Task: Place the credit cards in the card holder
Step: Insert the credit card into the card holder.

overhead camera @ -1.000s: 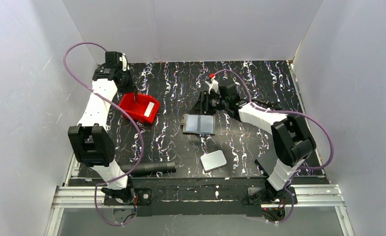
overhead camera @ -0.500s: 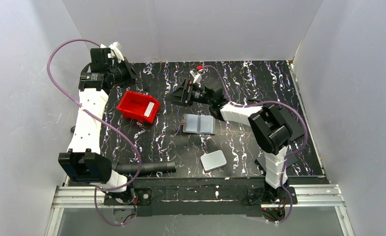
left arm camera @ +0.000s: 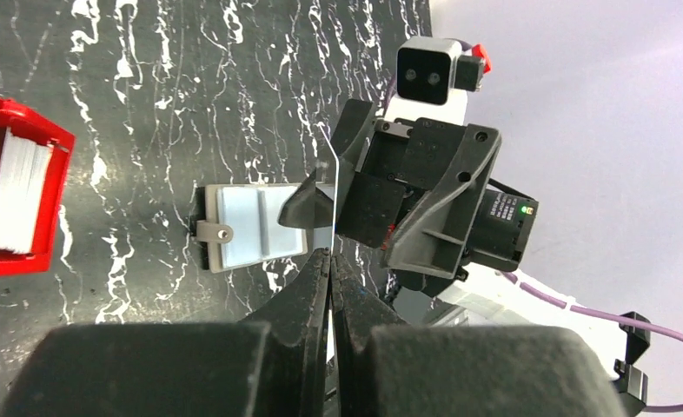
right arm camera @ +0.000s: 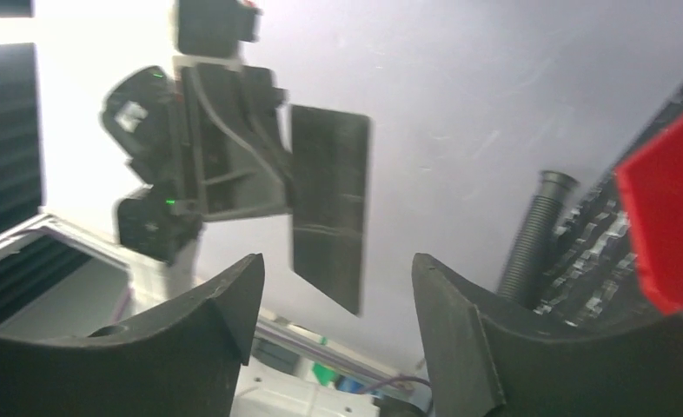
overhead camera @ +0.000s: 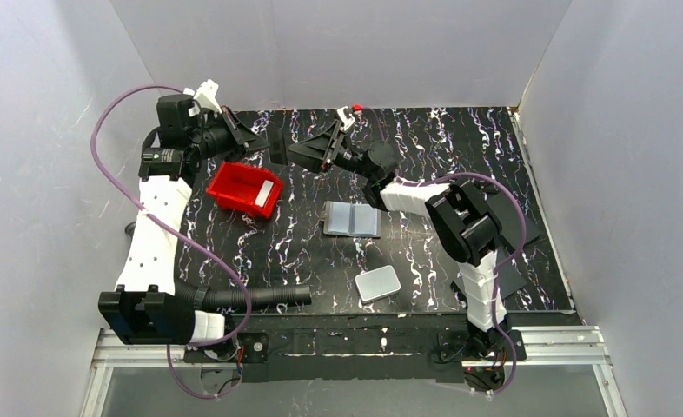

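— Left tool, what have you got?
— I see it clamped shut on a thin card, held edge-on above the far counter.
— Right tool?
— Jaws apart, facing that card; I can't tell if they touch it. The card holder lies flat mid-counter, with white cards in the red tray.

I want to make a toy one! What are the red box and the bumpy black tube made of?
The red box looks like hard plastic: even colour, slight shine, thin moulded walls. The black tube seems flexible plastic or rubber: ribbed all along, dull finish.
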Controlling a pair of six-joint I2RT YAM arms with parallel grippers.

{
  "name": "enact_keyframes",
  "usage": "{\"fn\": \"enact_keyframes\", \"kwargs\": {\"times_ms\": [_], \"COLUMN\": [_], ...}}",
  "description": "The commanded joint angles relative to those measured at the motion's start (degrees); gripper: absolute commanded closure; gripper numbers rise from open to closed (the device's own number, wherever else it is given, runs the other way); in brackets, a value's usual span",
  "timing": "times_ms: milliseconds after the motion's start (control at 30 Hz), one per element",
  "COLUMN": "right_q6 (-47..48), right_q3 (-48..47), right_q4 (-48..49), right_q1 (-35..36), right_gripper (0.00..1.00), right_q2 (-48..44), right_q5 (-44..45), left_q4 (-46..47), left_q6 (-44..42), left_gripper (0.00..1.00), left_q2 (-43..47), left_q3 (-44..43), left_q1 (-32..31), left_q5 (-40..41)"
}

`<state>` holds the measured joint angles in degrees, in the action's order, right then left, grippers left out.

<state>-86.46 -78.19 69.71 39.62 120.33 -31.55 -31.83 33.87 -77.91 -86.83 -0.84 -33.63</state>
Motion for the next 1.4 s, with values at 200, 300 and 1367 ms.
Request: {"fn": "enact_keyframes", "kwargs": {"times_ms": [200,300,1367], "right_q6": [-8.27,-8.26,52.28], "right_q3": [-3.13,-0.91,27.33], "right_q4": [11.34,11.22,-58.84], "right_q1": [0.46,0.46,-18.69], "right_gripper": [0.51,0.76,0.99], "right_q2": [-0.30,-1.77,-19.67], "right_q5": [0.54,0.76,-9.46], "left_q4": [6.91,8.12,6.24], "left_q6": [5.14,6.17,-1.44], "left_gripper": [1.00,1.00,0.77], "left_q2": [4.05,4.58,-27.84], "left_q3": [5.90,7.05,10.80], "left_q1": [-1.35,-1.61,-30.45], "left_q5": [-6.85,-7.78,18.76]}}
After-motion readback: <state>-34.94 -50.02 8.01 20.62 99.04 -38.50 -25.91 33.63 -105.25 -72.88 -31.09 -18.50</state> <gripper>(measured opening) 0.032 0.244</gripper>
